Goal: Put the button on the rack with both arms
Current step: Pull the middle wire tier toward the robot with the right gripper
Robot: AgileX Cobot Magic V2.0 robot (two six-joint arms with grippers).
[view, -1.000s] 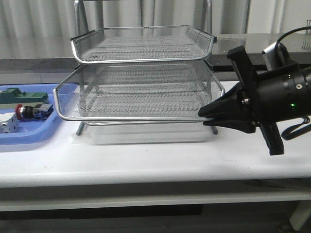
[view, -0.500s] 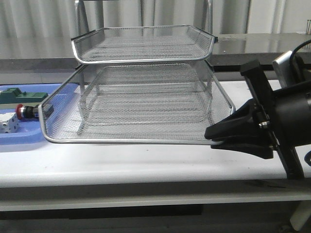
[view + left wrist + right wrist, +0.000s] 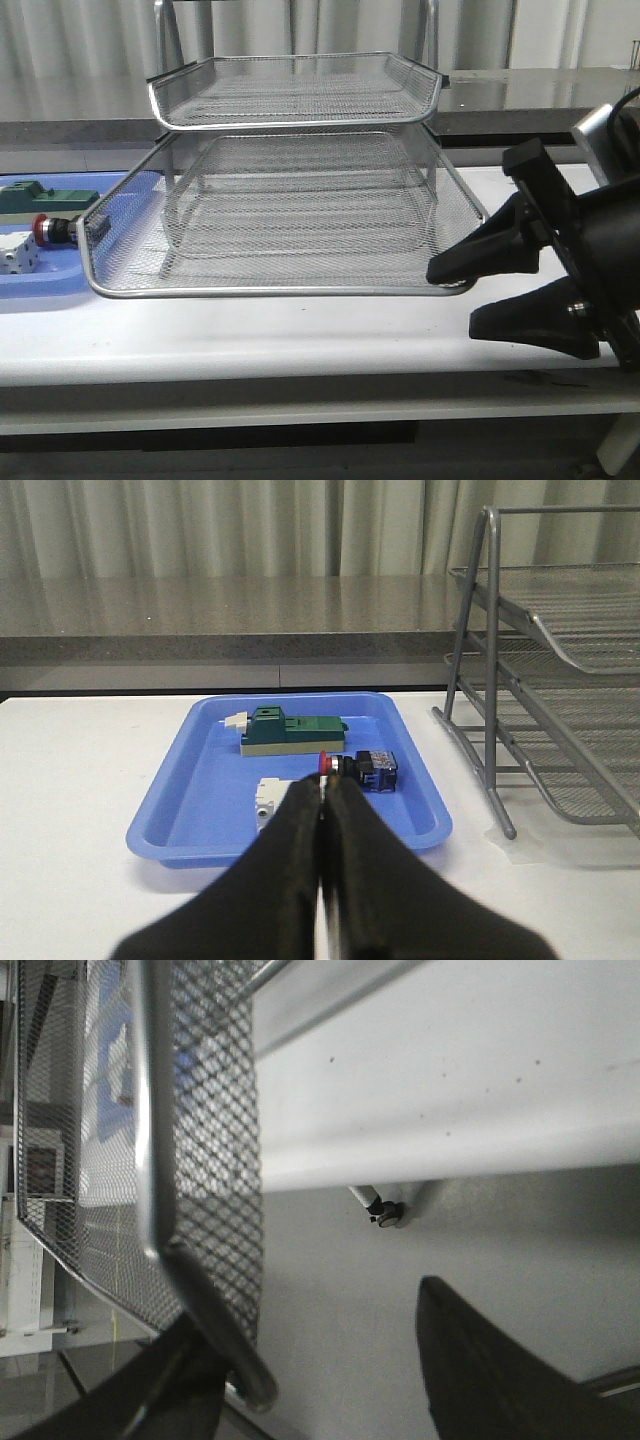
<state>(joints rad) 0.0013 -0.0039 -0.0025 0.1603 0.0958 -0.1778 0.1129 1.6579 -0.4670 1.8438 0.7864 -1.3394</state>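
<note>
The button (image 3: 50, 229), red-headed, lies on its side in the blue tray at the far left, partly behind the pulled-out mesh tray. The left wrist view shows the button (image 3: 358, 768) just beyond my left gripper (image 3: 322, 785), which is shut and empty above the blue tray's near edge. The rack (image 3: 290, 100) stands mid-table with its middle tray (image 3: 280, 291) slid forward. My right gripper (image 3: 455, 300) is open at that tray's front right corner. In the right wrist view the tray's rim (image 3: 150, 1160) runs beside one finger of the right gripper (image 3: 320, 1330), not clamped.
The flat blue tray (image 3: 30, 285) also holds a green block (image 3: 45, 198) and a white part (image 3: 15, 258); the left wrist view shows the blue tray (image 3: 200, 780), green block (image 3: 290, 732) and white part (image 3: 268, 795). The rack's frame (image 3: 480, 680) stands right of it.
The right gripper drew the middle tray forward out of the rack, then opened and let go of its rim. The extended tray now partly hides the button.
</note>
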